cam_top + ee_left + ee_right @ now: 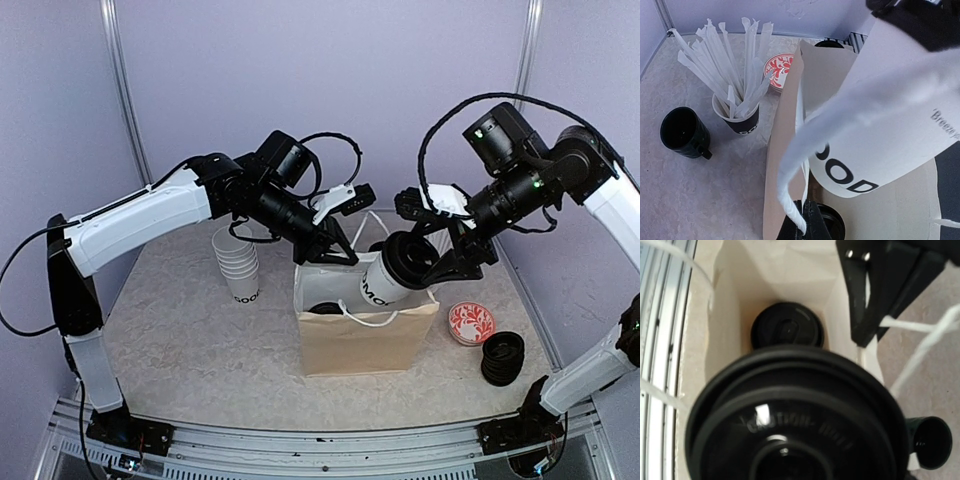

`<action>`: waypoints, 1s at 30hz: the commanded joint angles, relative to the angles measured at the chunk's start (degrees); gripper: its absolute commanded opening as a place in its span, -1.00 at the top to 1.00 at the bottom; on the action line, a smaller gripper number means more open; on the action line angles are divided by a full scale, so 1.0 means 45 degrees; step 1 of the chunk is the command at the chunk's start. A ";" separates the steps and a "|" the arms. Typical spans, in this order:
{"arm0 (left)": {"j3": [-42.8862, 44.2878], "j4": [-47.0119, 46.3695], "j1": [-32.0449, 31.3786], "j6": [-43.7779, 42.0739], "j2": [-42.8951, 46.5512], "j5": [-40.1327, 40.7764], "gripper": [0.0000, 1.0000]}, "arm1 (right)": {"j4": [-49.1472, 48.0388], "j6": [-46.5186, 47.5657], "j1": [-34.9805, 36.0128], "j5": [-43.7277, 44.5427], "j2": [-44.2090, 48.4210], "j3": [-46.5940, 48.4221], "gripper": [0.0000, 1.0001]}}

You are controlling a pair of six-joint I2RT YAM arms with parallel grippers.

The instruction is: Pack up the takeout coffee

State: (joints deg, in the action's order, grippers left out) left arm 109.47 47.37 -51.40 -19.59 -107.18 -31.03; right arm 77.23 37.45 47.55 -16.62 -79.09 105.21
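Pale tabletop, purple booth walls. L gripper clenched on bag handle, keeping the mouth of paper bag open. R gripper grasps lidded cup, tilted, base at bag mouth, not yet seated. Other cup sits at bag bottom. Step, est.: loading 2nd coffee. Next calls for: right the cup, lower beside the first, clear of handle, then release.

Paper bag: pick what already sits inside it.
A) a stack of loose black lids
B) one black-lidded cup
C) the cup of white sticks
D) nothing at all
B: the right wrist view looks down into the paper bag and shows one lidded cup at its bottom, beyond the held cup.
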 commanded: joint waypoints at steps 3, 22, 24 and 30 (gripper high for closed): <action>-0.1021 -0.1049 -0.0350 0.0702 0.1040 0.0021 1.00 | 0.0055 -0.0075 0.0748 0.1094 -0.0163 -0.0800 0.26; -0.2100 -0.1731 -0.1033 0.2420 0.1896 0.0112 0.86 | 0.0378 0.0390 0.3769 0.4321 -0.0064 -0.2254 0.35; -0.2115 -0.1655 -0.1128 0.2515 0.1948 0.0132 0.82 | 0.0377 0.0487 0.4006 0.4614 0.0086 -0.2556 0.35; -0.2127 -0.1376 -0.1414 0.2715 0.2123 0.0257 0.42 | 0.0379 0.0676 0.4653 0.5449 0.0612 -0.3229 0.36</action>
State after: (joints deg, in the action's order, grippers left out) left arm 100.49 40.45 -56.73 -8.64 -100.22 -30.59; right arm 78.08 39.59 66.63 3.99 -79.18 92.25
